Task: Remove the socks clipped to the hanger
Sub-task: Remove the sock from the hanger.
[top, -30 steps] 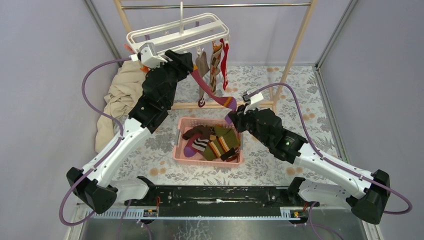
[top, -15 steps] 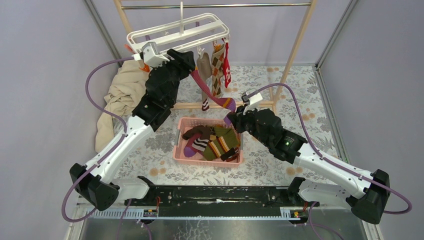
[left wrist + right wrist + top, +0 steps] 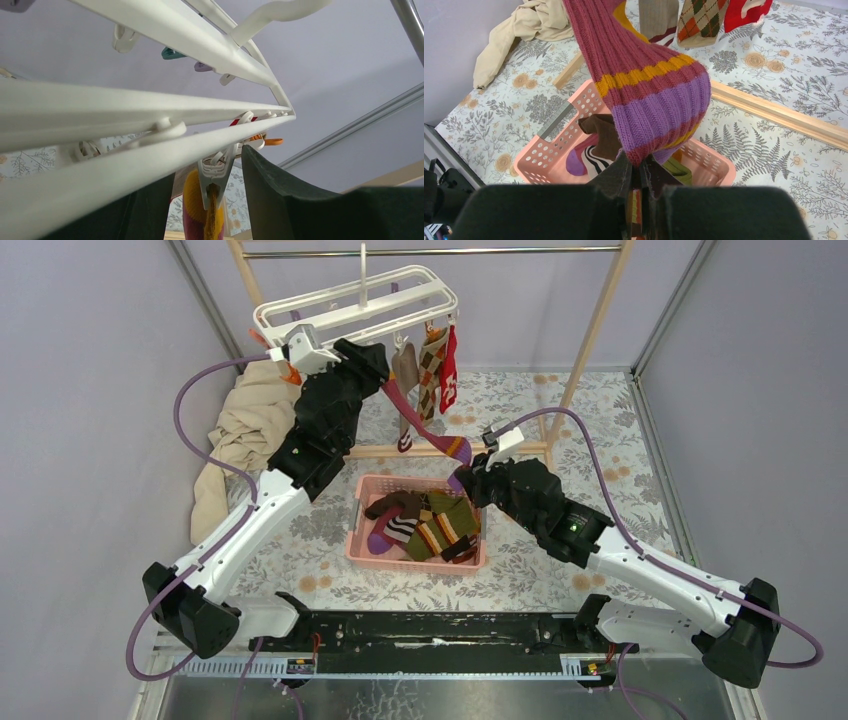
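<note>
Socks hang from a white hanger (image 3: 350, 302), which is hooked on a metal rail (image 3: 430, 252) at the back of the surface (image 3: 600, 440). Your two arms are working one sock between them.

Your left claw (image 3: 207, 172) is raised under the frame with its fingers apart, one on each side of a white clip (image 3: 216, 176). It appears placed there so it can squeeze that clip open. The clip grips the cuff of a maroon striped sock (image 3: 649, 85).

Your right claw (image 3: 640, 172) is clamped together on the purple toe of that same sock. It holds the sock stretched on a slant from the hanger down towards a pink basket (image 3: 357, 525). The pull likely keeps the sock taut so it comes free once the clip opens, and it would land close to the basket.

Counting: one hanger, one basket and two arms. Four socks remain clipped: the stretched maroon one, a beige sock (image 3: 405, 365), an argyle sock (image 3: 431, 360) and a red sock (image 3: 449, 360), the last three hanging side by side at the frame's right end. The basket holds a heap of loose socks, at least four, too overlapped to count exactly. One crumpled beige cloth (image 3: 240, 430) lies at the left.
</note>
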`<action>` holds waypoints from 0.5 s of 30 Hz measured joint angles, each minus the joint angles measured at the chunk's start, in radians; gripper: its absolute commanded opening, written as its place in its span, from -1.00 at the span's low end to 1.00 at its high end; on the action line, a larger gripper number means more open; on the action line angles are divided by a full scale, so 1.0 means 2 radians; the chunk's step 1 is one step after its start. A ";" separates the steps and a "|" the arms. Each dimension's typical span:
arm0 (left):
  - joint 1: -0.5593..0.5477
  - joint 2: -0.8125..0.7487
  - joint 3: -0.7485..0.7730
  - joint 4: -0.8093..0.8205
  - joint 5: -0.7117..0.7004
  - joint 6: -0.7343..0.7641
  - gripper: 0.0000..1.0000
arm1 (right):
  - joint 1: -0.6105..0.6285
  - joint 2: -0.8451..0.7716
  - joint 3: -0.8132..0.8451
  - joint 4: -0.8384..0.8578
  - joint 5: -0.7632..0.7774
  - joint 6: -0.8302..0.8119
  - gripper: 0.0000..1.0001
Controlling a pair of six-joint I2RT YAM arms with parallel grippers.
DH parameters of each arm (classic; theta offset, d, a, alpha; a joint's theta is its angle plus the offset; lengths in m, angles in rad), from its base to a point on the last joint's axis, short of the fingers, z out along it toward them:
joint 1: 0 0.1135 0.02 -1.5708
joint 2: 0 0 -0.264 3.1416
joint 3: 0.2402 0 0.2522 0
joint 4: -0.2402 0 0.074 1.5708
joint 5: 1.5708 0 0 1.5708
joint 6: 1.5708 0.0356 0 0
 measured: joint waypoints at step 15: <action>0.000 -0.002 0.000 0.014 -0.009 0.002 -0.49 | 0.000 0.004 -0.010 0.000 -0.002 0.000 -1.00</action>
